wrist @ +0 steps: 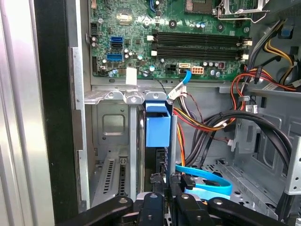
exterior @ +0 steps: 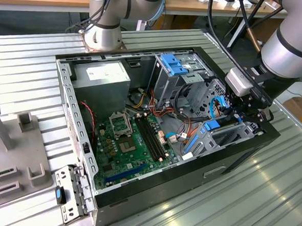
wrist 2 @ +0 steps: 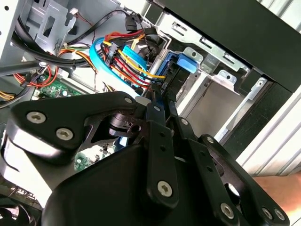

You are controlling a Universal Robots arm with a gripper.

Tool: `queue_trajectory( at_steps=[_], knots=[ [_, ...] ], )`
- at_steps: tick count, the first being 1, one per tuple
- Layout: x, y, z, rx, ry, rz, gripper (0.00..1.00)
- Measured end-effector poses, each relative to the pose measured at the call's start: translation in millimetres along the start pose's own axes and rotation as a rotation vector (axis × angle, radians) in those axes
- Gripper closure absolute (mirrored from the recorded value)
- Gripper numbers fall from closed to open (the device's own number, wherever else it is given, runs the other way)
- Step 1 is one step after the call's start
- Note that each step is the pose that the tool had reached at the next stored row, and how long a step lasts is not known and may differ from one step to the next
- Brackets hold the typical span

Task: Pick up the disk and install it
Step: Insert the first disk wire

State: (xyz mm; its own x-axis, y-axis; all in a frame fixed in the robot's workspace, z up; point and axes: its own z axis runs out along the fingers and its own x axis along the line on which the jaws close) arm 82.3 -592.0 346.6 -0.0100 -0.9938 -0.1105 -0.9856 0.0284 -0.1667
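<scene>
Blue-railed disk (wrist: 157,129) stands on edge in the case's (exterior: 272,136) drive bay, jaws of gripper (wrist: 168,186) starting to release it; pickup done, seating apparently complete.

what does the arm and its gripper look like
The arm is built of rounded silver-grey tube segments and joints, with black cables running alongside. A small white box sits at its wrist. The gripper is matte black, with flat linkage bars joined by silver screw heads.
</scene>
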Motion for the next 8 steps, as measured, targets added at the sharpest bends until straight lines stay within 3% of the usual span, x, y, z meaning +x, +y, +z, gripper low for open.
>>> queue_trajectory(
  at_steps=[2, 8],
  knots=[
    [0.0, -0.1, 0.1, 0.0023, 0.0037, 0.022, 0.84],
    [-0.6, 0.7, 0.1, 0.0036, 0.0056, 0.033, 0.84]
  ],
)
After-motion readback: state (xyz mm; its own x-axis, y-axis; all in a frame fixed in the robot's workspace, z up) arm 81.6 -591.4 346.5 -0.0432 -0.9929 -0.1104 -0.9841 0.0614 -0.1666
